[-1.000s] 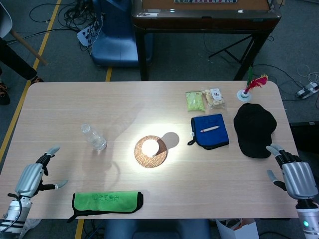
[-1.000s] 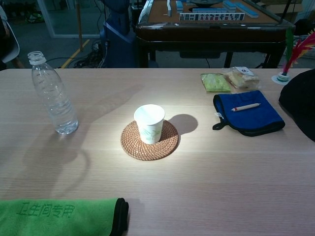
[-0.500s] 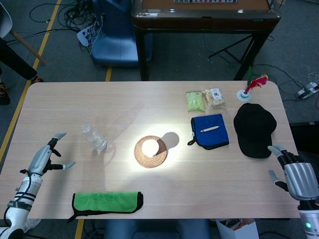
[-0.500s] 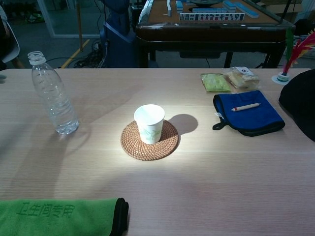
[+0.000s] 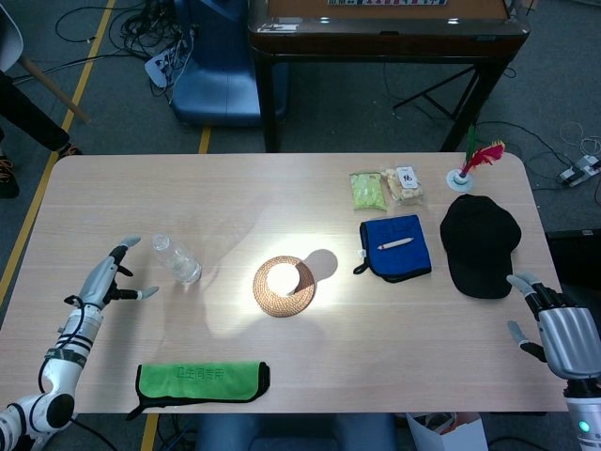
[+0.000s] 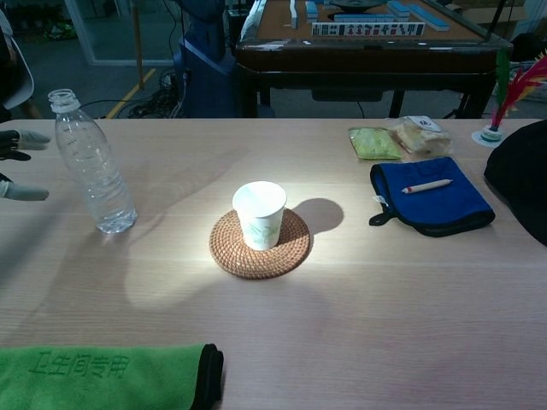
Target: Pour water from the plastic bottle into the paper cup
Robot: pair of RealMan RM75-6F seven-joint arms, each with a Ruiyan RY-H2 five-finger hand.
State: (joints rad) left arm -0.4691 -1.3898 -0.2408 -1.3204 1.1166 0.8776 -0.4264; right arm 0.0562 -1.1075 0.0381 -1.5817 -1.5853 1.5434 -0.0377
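Note:
A clear plastic bottle (image 5: 177, 259) (image 6: 91, 166) without a cap stands upright on the left part of the table. The white paper cup (image 5: 283, 279) (image 6: 259, 214) sits on a round woven coaster (image 5: 284, 287) (image 6: 261, 244) at the table's middle. My left hand (image 5: 109, 279) is open just left of the bottle, fingers spread toward it and apart from it; only its fingertips (image 6: 24, 192) show at the chest view's left edge. My right hand (image 5: 557, 329) is open at the table's right front corner, far from both.
A green cloth (image 5: 200, 381) (image 6: 102, 377) lies at the front left edge. A blue pouch with a pen (image 5: 396, 246) (image 6: 432, 195), a black cap (image 5: 480, 243), snack packets (image 5: 385, 188) and a feathered shuttlecock (image 5: 472, 163) occupy the right side.
My left hand has moved forward and right across the table toward the bottle, and its fingertips have entered the chest view. The right hand, bottle and cup have stayed put.

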